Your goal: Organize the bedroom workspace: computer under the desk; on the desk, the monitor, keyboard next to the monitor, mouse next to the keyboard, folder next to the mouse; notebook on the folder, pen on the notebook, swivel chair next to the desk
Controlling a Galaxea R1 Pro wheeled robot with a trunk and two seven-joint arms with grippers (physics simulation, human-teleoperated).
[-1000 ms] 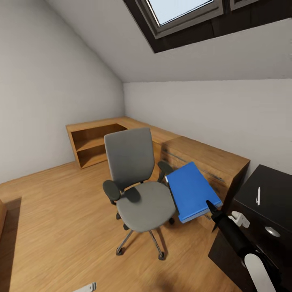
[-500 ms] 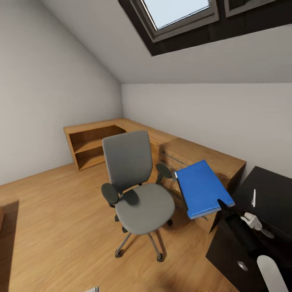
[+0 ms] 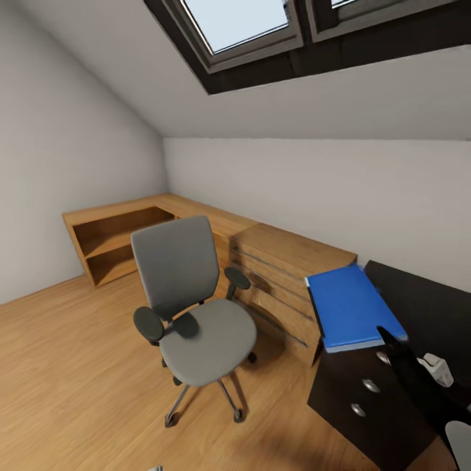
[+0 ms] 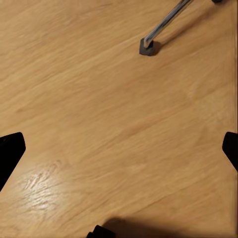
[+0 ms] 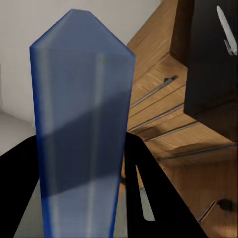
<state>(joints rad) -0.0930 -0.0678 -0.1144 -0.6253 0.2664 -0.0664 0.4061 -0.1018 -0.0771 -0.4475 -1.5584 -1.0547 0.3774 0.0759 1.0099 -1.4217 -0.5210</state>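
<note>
My right gripper (image 3: pixel 387 339) is shut on the lower edge of the blue folder (image 3: pixel 350 306), which tilts in the air over the left edge of the black desk (image 3: pixel 425 307). In the right wrist view the folder (image 5: pixel 82 124) stands on edge between the gripper's (image 5: pixel 82 166) black fingers. A white pen (image 5: pixel 224 27) lies on the desk (image 5: pixel 208 69) beyond it. The grey swivel chair (image 3: pixel 190 307) stands on the floor left of the folder, its seat bare. My left gripper (image 4: pixel 119 151) hangs open over the wooden floor near a chair caster (image 4: pixel 148 46).
A wooden drawer unit (image 3: pixel 288 275) stands against the back wall between chair and desk. A low wooden shelf (image 3: pixel 108 239) fills the far left corner. Desk drawers with round knobs (image 3: pixel 363 392) face me. A skylight (image 3: pixel 235 23) sits in the sloped ceiling.
The whole view has swung right, so chair and shelf sit further left. The folder in my right gripper has moved from in front of the wooden drawers to the desk's edge.
</note>
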